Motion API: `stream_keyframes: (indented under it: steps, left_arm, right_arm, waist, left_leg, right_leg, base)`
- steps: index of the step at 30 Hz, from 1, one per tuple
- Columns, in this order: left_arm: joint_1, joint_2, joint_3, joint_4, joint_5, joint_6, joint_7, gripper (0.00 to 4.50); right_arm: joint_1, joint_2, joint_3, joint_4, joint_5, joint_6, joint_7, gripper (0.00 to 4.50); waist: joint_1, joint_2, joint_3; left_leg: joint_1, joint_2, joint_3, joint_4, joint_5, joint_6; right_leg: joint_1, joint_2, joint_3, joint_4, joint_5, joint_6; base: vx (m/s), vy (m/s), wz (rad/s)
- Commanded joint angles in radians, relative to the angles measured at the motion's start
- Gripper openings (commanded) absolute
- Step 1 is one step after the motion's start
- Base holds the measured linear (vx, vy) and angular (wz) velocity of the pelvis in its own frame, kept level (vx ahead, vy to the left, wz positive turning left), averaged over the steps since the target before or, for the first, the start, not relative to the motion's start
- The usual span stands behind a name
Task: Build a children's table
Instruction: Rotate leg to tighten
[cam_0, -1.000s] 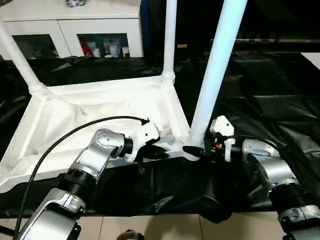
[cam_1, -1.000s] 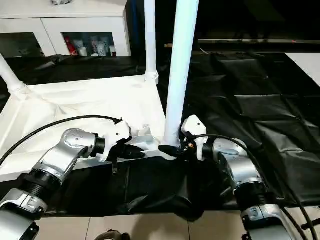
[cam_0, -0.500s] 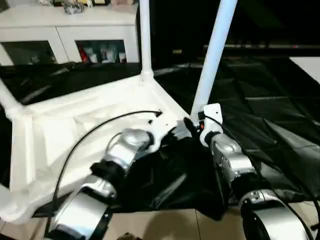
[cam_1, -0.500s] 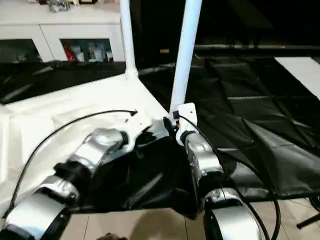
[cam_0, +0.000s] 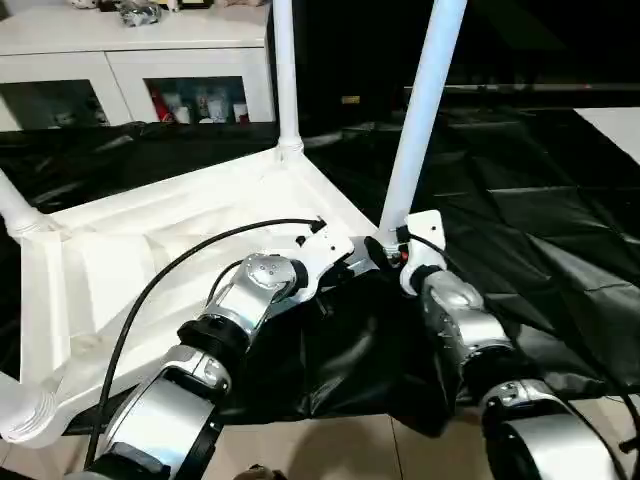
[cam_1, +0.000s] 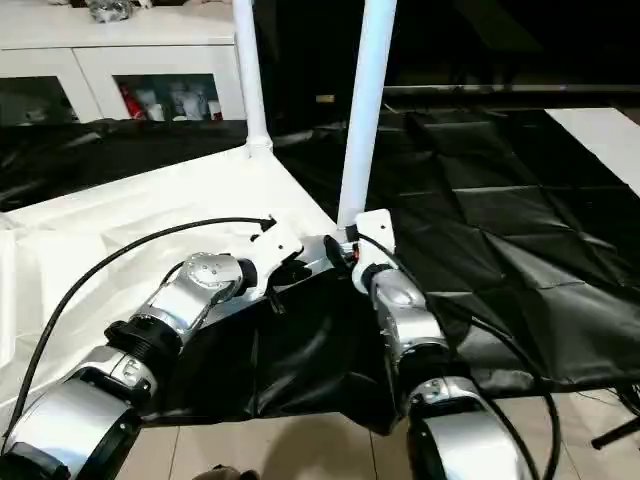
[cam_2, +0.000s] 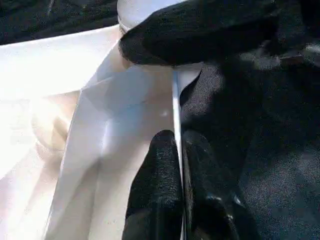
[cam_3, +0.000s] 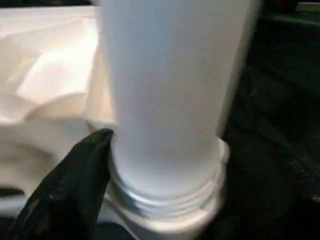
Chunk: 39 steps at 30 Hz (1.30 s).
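Observation:
The children's table lies upside down, its white tabletop (cam_0: 150, 250) ribbed side up on the black cloth. A long white leg (cam_0: 425, 100) stands in the near right corner socket (cam_3: 170, 200). My right gripper (cam_0: 378, 247) is open around that leg's base, with one black finger (cam_3: 70, 185) beside the collar. My left gripper (cam_2: 176, 140) is shut on the tabletop's thin rim close to that corner. Two more legs stand up, one at the back corner (cam_0: 283, 70) and one at the far left (cam_0: 12, 205).
The black-draped work table (cam_0: 520, 210) stretches to the right and behind. A white cabinet (cam_0: 130, 60) with glass doors stands at the back left. A black cable (cam_0: 180, 265) arcs over my left forearm. Tiled floor (cam_0: 330, 445) shows below the front edge.
The head camera has swung and tilted, so the whole picture has shifted. Both grippers stay at the near right corner, and the tabletop and legs have turned and shifted.

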<state>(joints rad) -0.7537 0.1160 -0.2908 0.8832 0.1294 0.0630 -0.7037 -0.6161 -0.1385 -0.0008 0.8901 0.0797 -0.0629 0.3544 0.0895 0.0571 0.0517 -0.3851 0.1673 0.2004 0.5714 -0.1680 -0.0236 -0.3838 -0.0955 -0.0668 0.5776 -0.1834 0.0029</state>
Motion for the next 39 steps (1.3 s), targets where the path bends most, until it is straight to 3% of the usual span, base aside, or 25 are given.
stream_keyframes:
  steps: [1, 4, 6, 7, 10, 12, 16, 17, 18, 19, 21, 23, 24, 29, 39]
  left_arm:
    - [0.021, 0.036, 0.008, -0.035, -0.014, -0.054, -0.058, 0.0]
    - [0.024, 0.043, 0.007, -0.042, -0.019, -0.061, -0.076, 0.0]
    - [0.04, 0.073, 0.009, -0.091, -0.052, -0.065, -0.172, 0.0]
    - [0.045, 0.08, 0.007, -0.101, -0.057, -0.067, -0.191, 0.0]
    - [0.071, 0.114, -0.007, -0.159, -0.081, -0.065, -0.291, 0.0]
    - [0.085, 0.126, -0.014, -0.186, -0.093, -0.057, -0.332, 0.0]
    - [0.121, 0.154, -0.028, -0.254, -0.117, -0.028, -0.407, 0.0]
    - [0.127, 0.158, -0.029, -0.267, -0.119, -0.023, -0.416, 0.0]
    - [0.127, 0.158, -0.029, -0.267, -0.119, -0.023, -0.416, 0.0]
    - [0.135, 0.162, -0.029, -0.281, -0.122, -0.015, -0.425, 0.0]
    - [0.139, 0.164, -0.028, -0.29, -0.124, -0.009, -0.429, 0.0]
    - [0.149, 0.17, -0.028, -0.31, -0.128, 0.002, -0.436, 0.0]
    - [0.153, 0.172, -0.027, -0.319, -0.13, 0.006, -0.438, 0.0]
    - [0.166, 0.181, -0.023, -0.352, -0.131, 0.028, -0.451, 0.0]
    - [0.17, 0.185, -0.019, -0.374, -0.127, 0.053, -0.447, 0.0]
  right_arm:
    - [0.027, -0.06, 0.015, -0.09, 0.034, 0.035, 0.173, 4.24]
    - [0.036, -0.078, 0.029, -0.114, 0.035, 0.038, 0.226, 4.42]
    - [0.088, -0.157, 0.096, -0.227, 0.055, 0.045, 0.439, 4.42]
    - [0.095, -0.169, 0.104, -0.243, 0.061, 0.048, 0.468, 4.42]
    - [0.124, -0.217, 0.126, -0.311, 0.09, 0.067, 0.586, 4.42]
    - [0.128, -0.226, 0.125, -0.324, 0.098, 0.073, 0.61, 4.42]
    - [0.129, -0.236, 0.131, -0.332, 0.09, 0.082, 0.65, 4.42]
    - [0.132, -0.241, 0.136, -0.34, 0.088, 0.088, 0.661, 4.42]
    - [0.132, -0.241, 0.136, -0.34, 0.088, 0.088, 0.661, 4.42]
    - [0.133, -0.242, 0.139, -0.343, 0.092, 0.095, 0.674, 4.42]
    - [0.132, -0.242, 0.141, -0.344, 0.095, 0.098, 0.682, 4.42]
    - [0.133, -0.248, 0.149, -0.347, 0.1, 0.105, 0.704, 4.42]
    - [0.132, -0.251, 0.151, -0.346, 0.102, 0.11, 0.711, 4.26]
    - [0.128, -0.253, 0.15, -0.339, 0.098, 0.119, 0.728, 3.95]
    - [0.124, -0.251, 0.15, -0.327, 0.084, 0.118, 0.737, 2.95]
  waist:
    - [0.003, -0.018, -0.061]
    - [0.003, -0.015, -0.064]
    - [0.01, -0.015, -0.066]
    - [0.01, -0.014, -0.066]
    - [0.019, -0.02, -0.075]
    - [0.02, -0.019, -0.079]
    - [0.028, -0.02, -0.083]
    - [0.029, -0.02, -0.077]
    - [0.03, -0.019, -0.078]
    - [0.032, -0.026, -0.076]
    - [0.03, -0.023, -0.073]
    - [0.029, -0.031, -0.07]
    - [0.029, -0.029, -0.07]
    - [0.027, -0.032, -0.069]
    - [0.028, -0.031, -0.073]
  left_leg:
    - [0.03, 0.063, -0.035, -0.073, -0.361, 0.022]
    - [0.02, 0.064, -0.034, -0.071, -0.306, 0.041]
    - [0.021, 0.069, -0.032, -0.068, -0.287, 0.053]
    - [0.021, 0.069, -0.031, -0.067, -0.28, 0.058]
    - [0.013, 0.071, -0.028, -0.057, -0.185, 0.097]
    - [0.01, 0.071, -0.027, -0.05, -0.135, 0.112]
    - [0.005, 0.072, -0.024, -0.034, -0.063, 0.147]
    - [0.009, 0.072, -0.021, -0.036, -0.132, 0.136]
    - [0.01, 0.072, -0.023, -0.037, -0.143, 0.129]
    - [0.009, 0.073, -0.023, -0.039, -0.152, 0.121]
    - [0.009, 0.073, -0.023, -0.042, -0.173, 0.106]
    - [0.01, 0.072, -0.023, -0.045, -0.193, 0.092]
    - [0.009, 0.072, -0.024, -0.046, -0.196, 0.084]
    - [0.008, 0.07, -0.023, -0.044, -0.182, 0.083]
    - [0.008, 0.069, -0.023, -0.038, -0.152, 0.096]
  right_leg:
    - [0.022, -0.072, 0.041, -0.088, -0.378, -0.168]
    - [0.027, -0.071, 0.039, -0.078, -0.329, -0.191]
    - [0.029, -0.07, 0.038, -0.076, -0.314, -0.194]
    - [0.028, -0.07, 0.038, -0.074, -0.301, -0.202]
    - [0.035, -0.069, 0.036, -0.053, -0.178, -0.239]
    - [0.035, -0.068, 0.035, -0.042, -0.117, -0.258]
    - [0.021, -0.061, 0.037, -0.02, 0.005, -0.294]
    - [0.015, -0.06, 0.037, -0.026, -0.056, -0.293]
    - [0.018, -0.062, 0.037, -0.026, -0.071, -0.29]
    - [0.02, -0.064, 0.038, -0.026, -0.092, -0.282]
    - [0.018, -0.065, 0.04, -0.032, -0.135, -0.267]
    - [0.02, -0.067, 0.041, -0.037, -0.178, -0.255]
    - [0.021, -0.068, 0.041, -0.037, -0.193, -0.248]
    - [0.02, -0.067, 0.043, -0.038, -0.197, -0.238]
    - [0.021, -0.065, 0.042, -0.031, -0.15, -0.252]
  base:
    - [0.0, 0.0, 0.0]
    - [0.0, 0.0, 0.0]
    - [0.0, 0.0, 0.0]
    - [0.0, 0.0, 0.0]
    - [0.059, -0.01, -0.02]
    - [0.0, 0.0, 0.0]
    - [0.0, 0.0, 0.0]
    - [0.0, 0.0, 0.0]
    - [0.0, 0.0, 0.0]
    - [0.0, 0.0, 0.0]
    - [0.0, 0.0, 0.0]
    - [0.0, 0.0, 0.0]
    - [0.0, 0.0, 0.0]
    - [0.0, 0.0, 0.0]
    - [0.0, 0.0, 0.0]
